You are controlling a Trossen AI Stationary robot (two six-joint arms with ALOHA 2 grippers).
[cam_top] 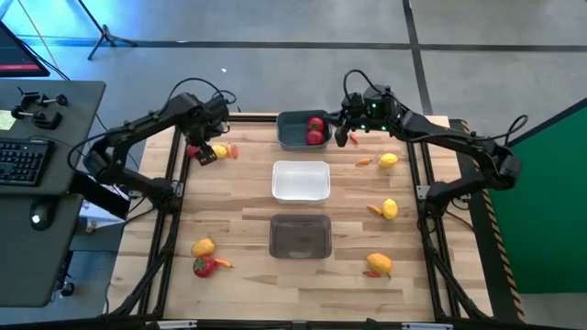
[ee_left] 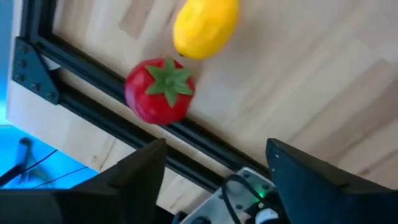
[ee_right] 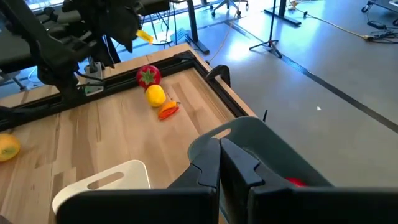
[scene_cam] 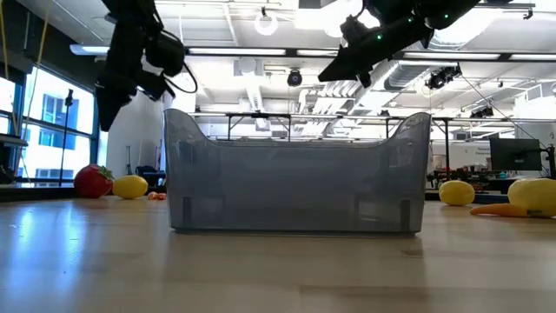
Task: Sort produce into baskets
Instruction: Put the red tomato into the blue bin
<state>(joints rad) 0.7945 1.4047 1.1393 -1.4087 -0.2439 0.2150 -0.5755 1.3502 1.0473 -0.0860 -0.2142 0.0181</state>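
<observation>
Two red fruits lay sorted in blue-grey bin; white bin beside it empty (translucent too). Left gripper spread over strawberry, right gripper pressed together, nothing held.

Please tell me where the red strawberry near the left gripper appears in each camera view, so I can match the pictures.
High view: strawberry at the table's far left edge, under the open left gripper.
Low view: far left, beside a lemon.
Left wrist view: upper middle, against the black frame rail.
Right wrist view: far off, upper left of centre.
Shared landmark: the lemon touching it.
</observation>
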